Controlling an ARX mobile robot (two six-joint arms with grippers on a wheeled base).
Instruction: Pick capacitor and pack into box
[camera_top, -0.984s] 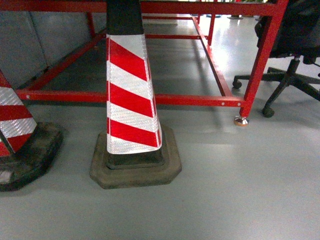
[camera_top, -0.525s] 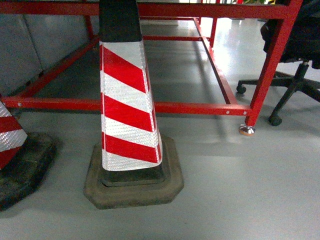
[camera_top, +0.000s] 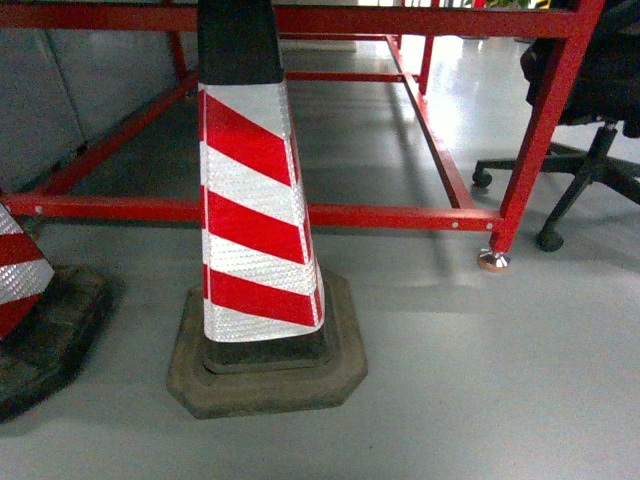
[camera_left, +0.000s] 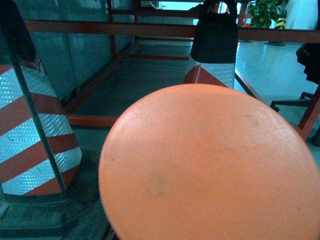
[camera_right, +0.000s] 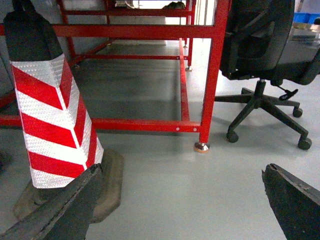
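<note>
An orange round face, the capacitor (camera_left: 210, 165), fills the lower part of the left wrist view right in front of the camera. It hides the left gripper's fingers, which seem shut on it. In the right wrist view my right gripper (camera_right: 180, 205) is open. Its dark fingertips (camera_right: 65, 210) stand wide apart, with only grey floor between them. The box is out of view. Neither gripper shows in the head view.
A red-and-white striped traffic cone (camera_top: 255, 200) on a rubber base stands close in front. A second cone (camera_top: 20, 270) is at the left edge. Behind them runs a red steel frame (camera_top: 380, 215), with its foot (camera_top: 492, 260) on the floor. A black office chair (camera_top: 590, 170) is at the right.
The head view shifted between one second and half a second ago: the cones slid left and the frame's foot moved right. Since then it has held still.
</note>
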